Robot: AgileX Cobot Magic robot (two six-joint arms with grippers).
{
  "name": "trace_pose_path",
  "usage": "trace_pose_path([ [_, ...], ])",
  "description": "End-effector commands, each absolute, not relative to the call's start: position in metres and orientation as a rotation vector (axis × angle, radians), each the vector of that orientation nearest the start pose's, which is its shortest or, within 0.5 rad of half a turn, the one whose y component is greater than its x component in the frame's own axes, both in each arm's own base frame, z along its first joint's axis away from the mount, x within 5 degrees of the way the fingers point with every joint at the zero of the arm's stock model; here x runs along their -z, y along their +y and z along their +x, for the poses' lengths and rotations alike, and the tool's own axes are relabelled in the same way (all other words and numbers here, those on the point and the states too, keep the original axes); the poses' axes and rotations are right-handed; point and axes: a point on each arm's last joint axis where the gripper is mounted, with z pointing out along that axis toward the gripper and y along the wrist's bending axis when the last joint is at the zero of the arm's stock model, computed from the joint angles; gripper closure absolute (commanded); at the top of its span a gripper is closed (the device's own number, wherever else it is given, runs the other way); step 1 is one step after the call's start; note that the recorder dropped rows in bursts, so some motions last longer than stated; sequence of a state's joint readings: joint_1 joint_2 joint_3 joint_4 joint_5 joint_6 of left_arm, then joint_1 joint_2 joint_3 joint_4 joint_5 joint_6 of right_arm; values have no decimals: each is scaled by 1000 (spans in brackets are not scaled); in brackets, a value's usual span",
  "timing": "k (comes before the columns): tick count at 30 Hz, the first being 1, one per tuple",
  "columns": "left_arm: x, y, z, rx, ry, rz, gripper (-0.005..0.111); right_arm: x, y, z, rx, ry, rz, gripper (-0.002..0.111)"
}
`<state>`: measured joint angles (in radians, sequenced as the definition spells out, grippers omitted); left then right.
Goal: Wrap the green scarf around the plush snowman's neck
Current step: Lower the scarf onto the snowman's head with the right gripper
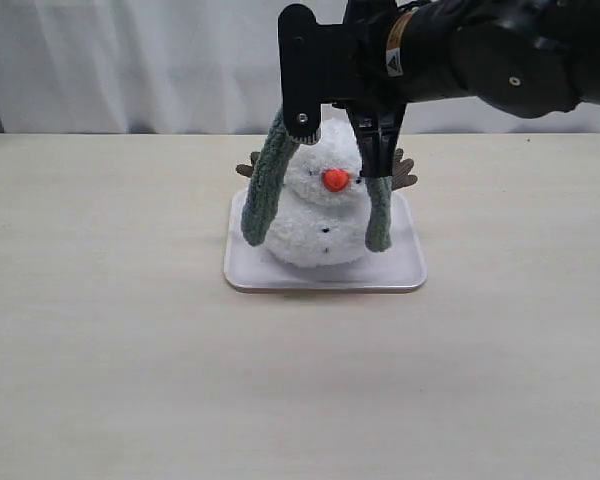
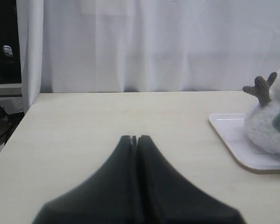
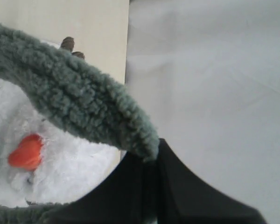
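The plush snowman [image 1: 320,225] stands on a white tray [image 1: 325,278] at the table's middle, orange nose facing the front. The green scarf [image 1: 262,190] is held up above its head, hidden there by my arm, and hangs down both sides; the other end [image 1: 379,215] dangles by its body. My right gripper [image 1: 378,150] reaches in from the right above the snowman's head and is shut on the scarf [image 3: 74,98] in the right wrist view, close to the nose [image 3: 25,151]. The front of the neck [image 1: 325,203] is bare. My left gripper [image 2: 134,138] is shut and empty, over bare table, away from the snowman [image 2: 270,126].
Brown twig arms [image 1: 248,168] stick out behind the snowman. The tray [image 2: 233,140] lies flat on a pale wooden table [image 1: 130,330], with a white curtain [image 1: 130,60] along the far edge. The left arm is outside the exterior view.
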<state>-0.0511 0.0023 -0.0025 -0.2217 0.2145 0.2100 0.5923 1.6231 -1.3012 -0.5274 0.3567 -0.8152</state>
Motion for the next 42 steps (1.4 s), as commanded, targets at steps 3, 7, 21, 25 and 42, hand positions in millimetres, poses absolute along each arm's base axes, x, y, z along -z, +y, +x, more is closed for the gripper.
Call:
trace_pose_path([
  [3, -195, -7, 55, 90, 1682, 74, 107, -305, 198, 342, 669, 1248, -1740, 104],
  [7, -195, -7, 55, 90, 1682, 74, 107, -292, 196, 347, 723, 1252, -1813, 104],
  [21, -195, -7, 55, 90, 1682, 74, 107, -287, 184, 367, 756, 1210, -1744, 104],
  [25, -195, -7, 55, 90, 1682, 74, 107, -280, 178, 377, 670, 1287, -1643, 104],
  [42, -195, -7, 55, 89, 1685, 75, 107, -255, 178, 391, 512, 1384, -1528, 104],
])
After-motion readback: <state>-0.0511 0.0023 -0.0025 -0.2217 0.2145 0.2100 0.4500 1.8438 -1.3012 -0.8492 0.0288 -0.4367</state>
